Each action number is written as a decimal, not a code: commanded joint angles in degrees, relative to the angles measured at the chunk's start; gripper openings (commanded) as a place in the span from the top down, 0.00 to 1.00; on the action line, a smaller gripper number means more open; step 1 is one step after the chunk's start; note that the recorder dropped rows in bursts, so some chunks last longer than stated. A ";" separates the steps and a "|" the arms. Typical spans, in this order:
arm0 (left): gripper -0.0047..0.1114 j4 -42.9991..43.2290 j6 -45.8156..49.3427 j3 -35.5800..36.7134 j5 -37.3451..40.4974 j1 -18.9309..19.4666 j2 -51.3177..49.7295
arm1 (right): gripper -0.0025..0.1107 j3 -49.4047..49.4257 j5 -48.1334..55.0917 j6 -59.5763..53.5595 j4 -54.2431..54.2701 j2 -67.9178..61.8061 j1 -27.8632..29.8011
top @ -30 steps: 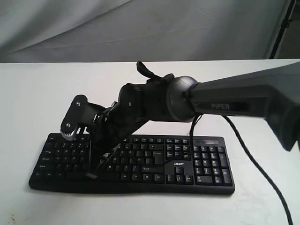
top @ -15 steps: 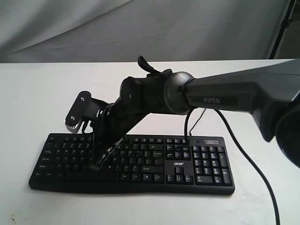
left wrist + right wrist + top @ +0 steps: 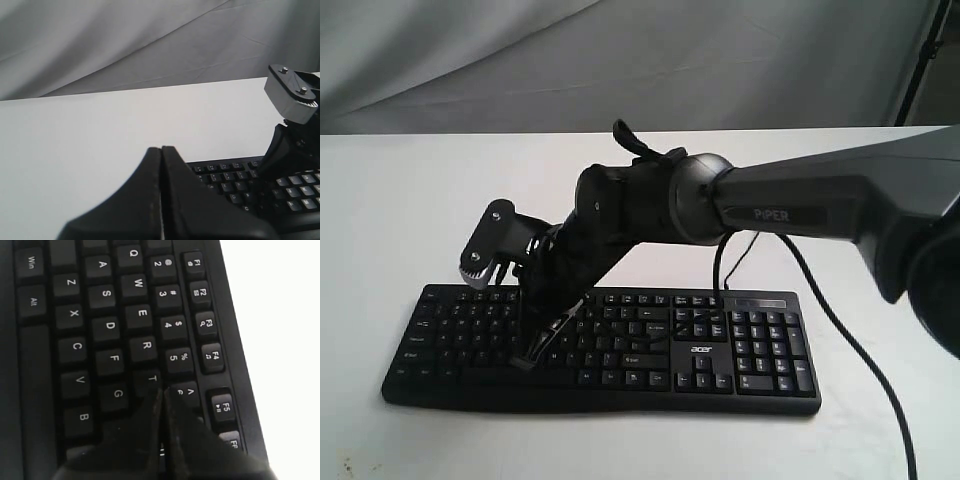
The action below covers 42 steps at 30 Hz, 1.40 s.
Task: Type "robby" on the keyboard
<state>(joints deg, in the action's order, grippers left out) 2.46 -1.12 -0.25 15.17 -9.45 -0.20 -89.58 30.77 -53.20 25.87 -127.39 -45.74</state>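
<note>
Lying beneath the closed right pincer [image 3: 162,396] is the keyboard [image 3: 760,352].

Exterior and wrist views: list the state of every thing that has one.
Keyboard, flat on the table, keys up.
Right gripper, shut, empty, tip down at the letter keys.
Left gripper, shut, empty.

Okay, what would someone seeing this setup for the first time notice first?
The big black right arm marked PiPER, stretching in from the right over the keyboard on the white table. Its right gripper, fingers pressed together, points down at the left-half keys, near T in the wrist view.
</note>
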 commanded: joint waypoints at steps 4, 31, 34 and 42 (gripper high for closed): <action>0.96 0.27 -0.16 0.25 -0.31 -0.36 0.20 | 0.98 -0.26 0.22 -0.21 0.12 -0.30 0.13; 0.96 0.27 -0.16 0.25 -0.31 -0.36 0.20 | 0.98 -0.26 0.51 -0.36 -0.86 6.89 0.13; 0.96 0.27 -0.16 0.25 -0.31 -0.36 0.20 | 0.98 -0.26 2.31 -0.27 -1.83 10.08 0.13; 0.96 0.27 -0.16 0.25 -0.31 -0.36 0.20 | 0.98 13.69 -3.84 3.61 -4.66 27.26 -0.53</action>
<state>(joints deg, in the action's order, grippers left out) 2.46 -1.12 -0.25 15.17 -9.45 -0.20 -79.93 29.82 -49.96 21.09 -105.04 -45.96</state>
